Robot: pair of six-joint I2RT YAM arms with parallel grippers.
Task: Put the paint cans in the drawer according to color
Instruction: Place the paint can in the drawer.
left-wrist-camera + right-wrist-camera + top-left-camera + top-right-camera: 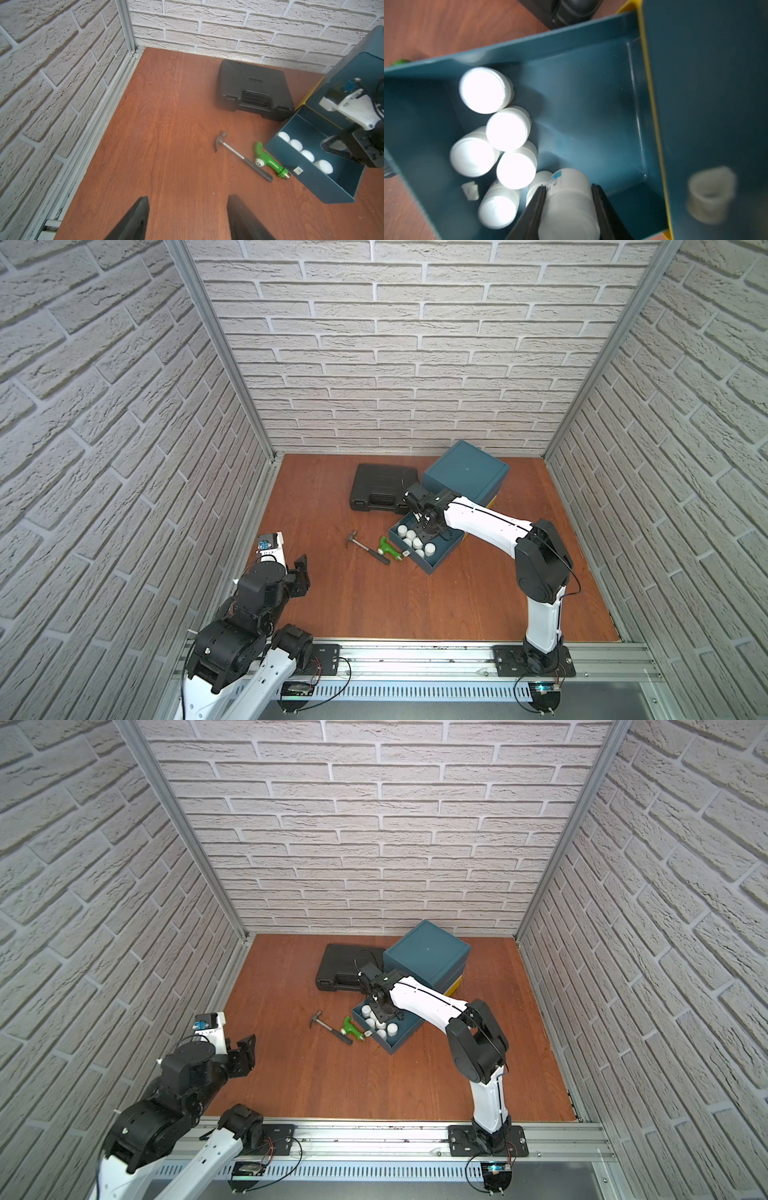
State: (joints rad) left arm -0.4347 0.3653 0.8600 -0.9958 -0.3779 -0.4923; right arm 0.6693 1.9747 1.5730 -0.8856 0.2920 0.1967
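**White cans in drawer, one in grip**

Left jaws, at the table's front-left edge: apart, empty. Mid-table: one hammer [241, 154], one green plumbing fitting [268, 159]. Open drawer [591, 104]: six white paint cans [507, 128], one half hidden. Right jaws clamp a seventh can [566, 203] over it; its blue label is unreadable. Far edge: one black case [253, 89], one teal cabinet [467, 472].

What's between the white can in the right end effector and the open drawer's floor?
Nothing visible. The right end effector holds the white can over the open drawer; other white cans cluster beside it, with bare floor next to them.
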